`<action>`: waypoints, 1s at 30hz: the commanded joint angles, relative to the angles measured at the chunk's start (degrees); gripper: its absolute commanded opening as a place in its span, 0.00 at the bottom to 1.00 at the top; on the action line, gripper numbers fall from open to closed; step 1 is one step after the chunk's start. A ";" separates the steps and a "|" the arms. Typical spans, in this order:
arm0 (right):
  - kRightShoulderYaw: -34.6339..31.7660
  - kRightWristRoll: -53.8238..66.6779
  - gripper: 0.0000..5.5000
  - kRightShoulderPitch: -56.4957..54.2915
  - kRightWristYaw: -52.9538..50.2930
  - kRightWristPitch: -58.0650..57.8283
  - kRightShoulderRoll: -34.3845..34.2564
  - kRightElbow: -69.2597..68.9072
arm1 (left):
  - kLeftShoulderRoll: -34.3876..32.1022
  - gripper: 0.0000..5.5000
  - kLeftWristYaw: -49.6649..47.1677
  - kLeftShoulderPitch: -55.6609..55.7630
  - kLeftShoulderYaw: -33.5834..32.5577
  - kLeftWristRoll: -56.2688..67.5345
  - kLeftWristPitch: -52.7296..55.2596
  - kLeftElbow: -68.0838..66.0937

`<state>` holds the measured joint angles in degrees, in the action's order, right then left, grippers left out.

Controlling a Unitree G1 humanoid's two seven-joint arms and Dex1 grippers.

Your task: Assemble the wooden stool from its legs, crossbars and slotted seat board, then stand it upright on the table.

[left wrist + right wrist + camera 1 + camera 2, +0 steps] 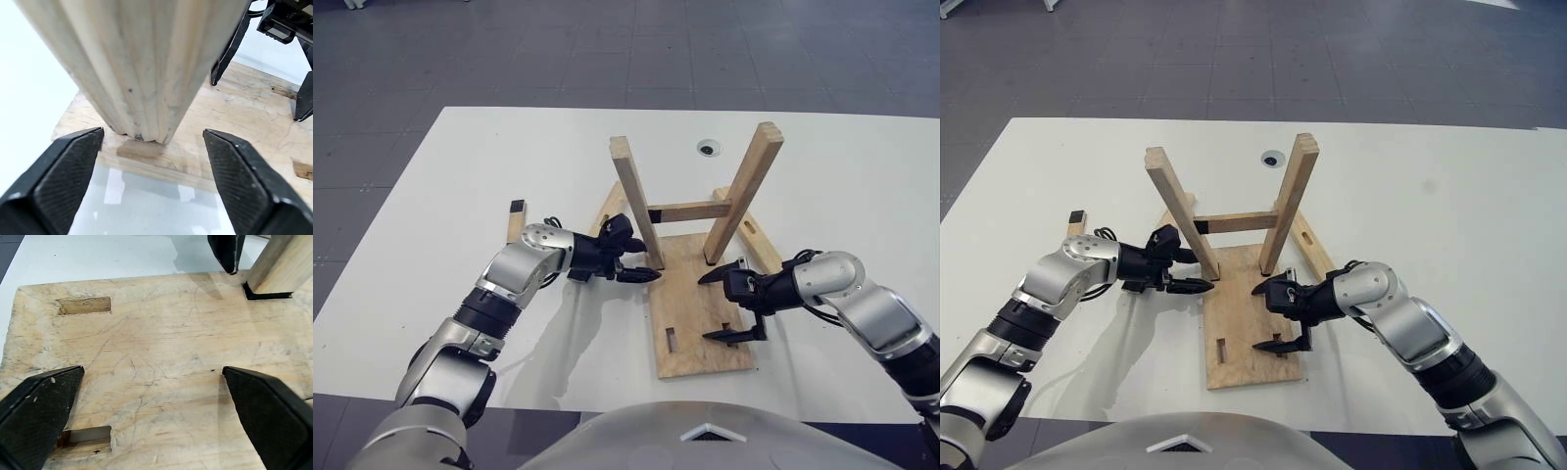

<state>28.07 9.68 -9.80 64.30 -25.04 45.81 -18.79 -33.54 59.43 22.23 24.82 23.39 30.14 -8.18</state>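
Observation:
The slotted seat board lies flat on the white table. Two legs, a left one and a right one, stand in its far slots, joined by a crossbar. My left gripper is open, its fingers on either side of the left leg's base without touching it. My right gripper is open just over the board's middle, near the right leg's foot. Two empty slots lie at the board's near end.
Loose wooden pieces lie flat behind the board: one on the left, one on the right. A short bar with a black end rests farther left. A round hole sits in the table beyond the stool.

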 commanded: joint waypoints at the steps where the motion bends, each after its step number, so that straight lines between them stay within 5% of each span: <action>1: 1.38 -4.08 0.95 2.42 -3.68 -2.00 -1.04 6.70 | -3.37 0.78 1.88 4.93 -3.05 -2.73 2.60 -2.53; 9: 0.39 -4.67 0.95 2.36 -6.49 -2.02 -4.40 11.51 | -11.17 0.81 11.02 17.30 -13.21 1.96 10.65 0.14; 17: 0.70 -5.04 0.95 3.14 -5.61 -1.87 -3.30 12.36 | -11.24 0.81 5.64 32.98 -25.29 6.81 16.91 -3.00; 23: 0.94 -5.11 0.95 3.23 -5.80 -1.85 -3.54 11.91 | 2.89 0.68 -19.60 44.50 -32.69 6.72 26.06 -8.85; 30: 1.38 -5.16 0.95 2.78 -6.28 -2.16 -3.84 11.94 | 22.58 0.68 -48.29 36.79 -39.97 7.86 37.52 5.40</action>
<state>26.08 11.07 -10.47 61.04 -23.26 40.17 -11.75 -13.99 15.03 62.32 -14.05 30.66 63.80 -6.50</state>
